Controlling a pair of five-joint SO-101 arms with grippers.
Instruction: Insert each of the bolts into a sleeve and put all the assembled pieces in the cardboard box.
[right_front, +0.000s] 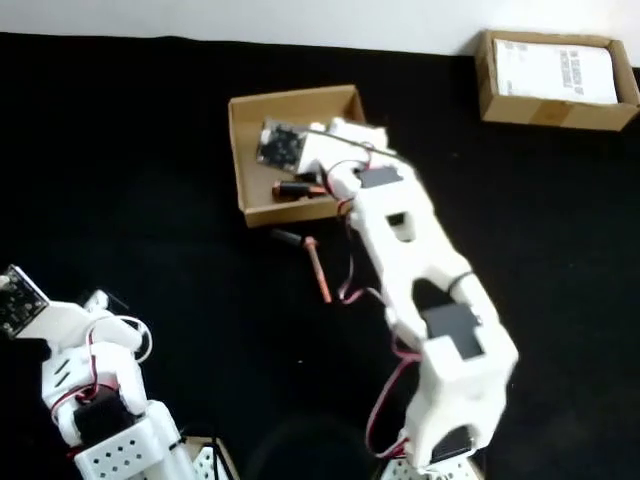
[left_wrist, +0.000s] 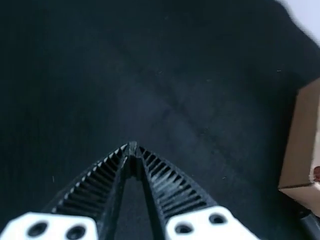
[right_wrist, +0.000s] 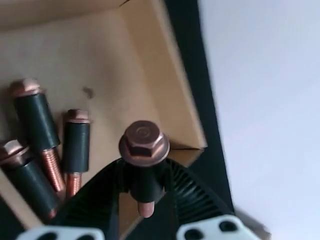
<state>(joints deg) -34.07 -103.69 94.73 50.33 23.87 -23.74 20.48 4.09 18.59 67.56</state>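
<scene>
My right gripper (right_wrist: 144, 169) hangs over the open cardboard box (right_wrist: 150, 60), shut on a copper bolt in a black sleeve (right_wrist: 144, 145), its hex head facing the camera. Three assembled pieces (right_wrist: 76, 147) lie on the box floor below. From above, the right arm reaches over the box (right_front: 240, 150), where assembled pieces (right_front: 296, 188) show. On the black table in front of the box, a black sleeve (right_front: 286, 238) and a copper bolt (right_front: 319, 270) lie end to end at an angle. My left gripper (left_wrist: 132, 149) is shut and empty, low over the table.
A second cardboard box (right_front: 500, 100) holding white paper stands at the back right. The left arm (right_front: 90, 380) sits folded at the front left. A corner of the cardboard box (left_wrist: 302, 145) shows in the left wrist view.
</scene>
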